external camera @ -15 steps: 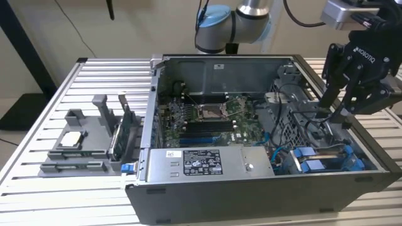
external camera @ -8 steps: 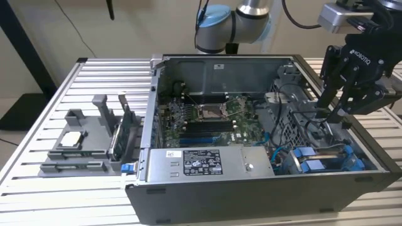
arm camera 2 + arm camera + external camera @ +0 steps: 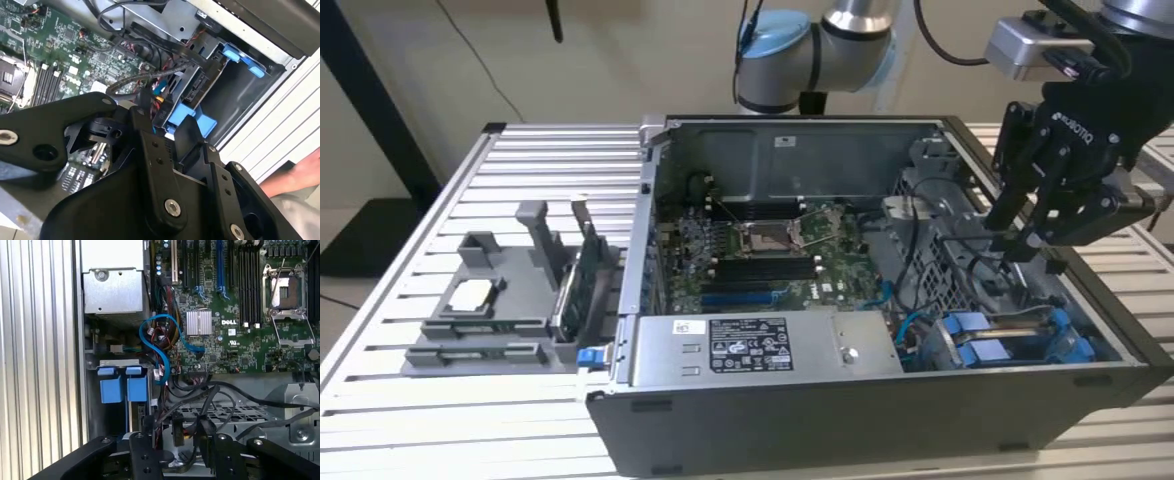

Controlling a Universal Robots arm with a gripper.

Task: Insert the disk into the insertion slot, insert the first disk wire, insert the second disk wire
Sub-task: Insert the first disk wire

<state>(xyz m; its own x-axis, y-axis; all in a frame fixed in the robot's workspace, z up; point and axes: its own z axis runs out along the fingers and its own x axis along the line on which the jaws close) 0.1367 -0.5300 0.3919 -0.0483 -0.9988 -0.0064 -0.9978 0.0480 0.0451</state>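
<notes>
My black gripper (image 3: 1034, 250) hangs inside the open computer case (image 3: 774, 420), at the exterior view's right, over the insertion slot (image 3: 923, 262) with its perforated wall. Its fingers stand apart around a black wire connector (image 3: 177, 431) with red and orange leads (image 3: 160, 106); I cannot tell whether they touch it. The disk (image 3: 201, 82) sits in the bay on blue rails (image 3: 192, 114), with blue tabs (image 3: 122, 386) at its end. A blue cable (image 3: 150, 342) loops from the motherboard (image 3: 235, 330) towards the bay.
A silver power supply (image 3: 747, 345) fills the case's front. Black cables (image 3: 225, 395) cross above the drive cage. A grey fixture (image 3: 487, 310) stands on the slatted table (image 3: 400, 400) at the exterior view's left. A person's hand (image 3: 300, 175) rests beside the case.
</notes>
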